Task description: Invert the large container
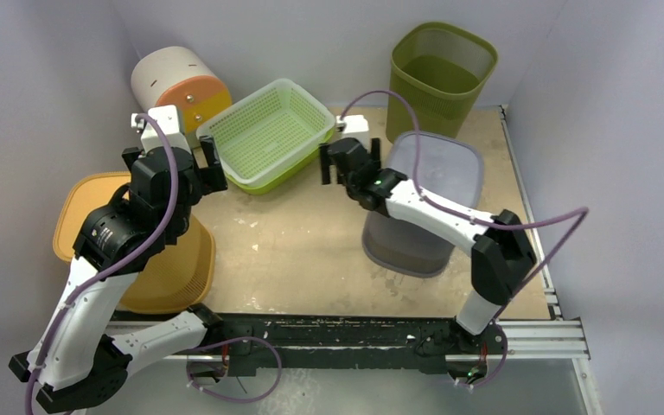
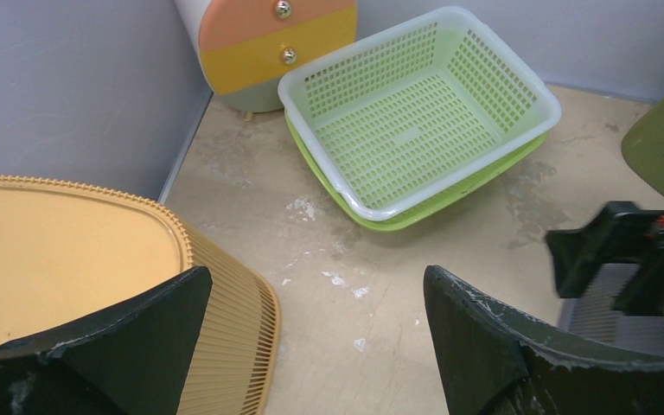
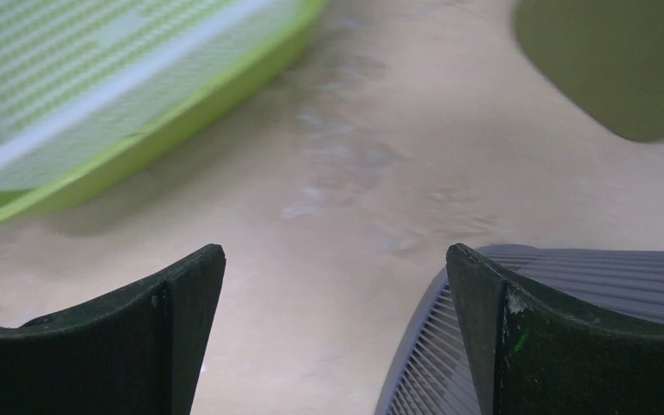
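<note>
Two large slatted containers stand bottom-up on the table: an orange one [image 1: 151, 259] at the left and a grey one [image 1: 437, 186] at the right. Which one the task means I cannot tell. My left gripper [image 1: 207, 164] hangs open above the table just right of the orange container [image 2: 69, 259], nothing between its fingers [image 2: 316, 277]. My right gripper [image 1: 337, 169] is open too, hovering beside the grey container's [image 3: 588, 277] left edge, its right finger against the container's side.
Two nested light-green baskets [image 1: 268, 130] sit upright at the back centre, between the two grippers. An olive mesh bin [image 1: 441, 73] stands upright at the back right. A white and orange drawer unit [image 1: 177, 82] fills the back left corner. Walls enclose the table.
</note>
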{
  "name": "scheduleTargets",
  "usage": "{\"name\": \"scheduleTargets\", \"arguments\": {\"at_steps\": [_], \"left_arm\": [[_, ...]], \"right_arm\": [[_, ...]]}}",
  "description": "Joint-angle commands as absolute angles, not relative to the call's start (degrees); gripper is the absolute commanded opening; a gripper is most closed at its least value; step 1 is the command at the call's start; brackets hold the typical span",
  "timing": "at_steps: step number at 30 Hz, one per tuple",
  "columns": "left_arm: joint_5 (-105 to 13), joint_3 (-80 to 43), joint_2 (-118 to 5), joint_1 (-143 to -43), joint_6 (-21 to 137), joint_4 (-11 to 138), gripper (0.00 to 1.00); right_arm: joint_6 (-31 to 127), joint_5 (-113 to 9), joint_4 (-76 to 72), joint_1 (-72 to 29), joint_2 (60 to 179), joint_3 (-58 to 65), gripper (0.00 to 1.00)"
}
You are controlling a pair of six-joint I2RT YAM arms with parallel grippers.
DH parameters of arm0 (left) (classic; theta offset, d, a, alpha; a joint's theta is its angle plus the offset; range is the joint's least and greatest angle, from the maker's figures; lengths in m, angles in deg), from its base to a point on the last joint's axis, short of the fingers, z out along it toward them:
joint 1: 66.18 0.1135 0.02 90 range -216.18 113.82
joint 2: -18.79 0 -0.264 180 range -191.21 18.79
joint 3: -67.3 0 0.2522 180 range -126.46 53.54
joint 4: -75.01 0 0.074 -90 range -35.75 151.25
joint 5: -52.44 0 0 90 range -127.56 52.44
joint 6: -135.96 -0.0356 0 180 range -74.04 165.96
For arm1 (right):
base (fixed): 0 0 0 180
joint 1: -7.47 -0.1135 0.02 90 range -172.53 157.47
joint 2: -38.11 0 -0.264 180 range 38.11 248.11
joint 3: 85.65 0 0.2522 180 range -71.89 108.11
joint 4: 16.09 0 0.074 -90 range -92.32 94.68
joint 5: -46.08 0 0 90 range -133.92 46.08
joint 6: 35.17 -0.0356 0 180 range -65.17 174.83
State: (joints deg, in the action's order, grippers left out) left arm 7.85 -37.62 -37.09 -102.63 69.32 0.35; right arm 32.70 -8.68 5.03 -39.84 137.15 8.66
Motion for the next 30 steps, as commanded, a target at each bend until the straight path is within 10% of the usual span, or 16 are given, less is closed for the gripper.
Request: {"name": "scheduleTargets", "arguments": {"at_steps": [1, 30], "left_arm": [[8.32, -36.82, -35.94, -102.75, 69.33, 1.95, 0.9], [9.22, -33.39, -34.31, -102.72, 69.43, 1.2, 0.9]], "right_arm": [[30.96, -5.95, 3.46, -31.82, 129.41, -0.12, 1.0], [31.06, -8.74, 1.02, -0.18, 116.4, -13.85, 1.0]]}}
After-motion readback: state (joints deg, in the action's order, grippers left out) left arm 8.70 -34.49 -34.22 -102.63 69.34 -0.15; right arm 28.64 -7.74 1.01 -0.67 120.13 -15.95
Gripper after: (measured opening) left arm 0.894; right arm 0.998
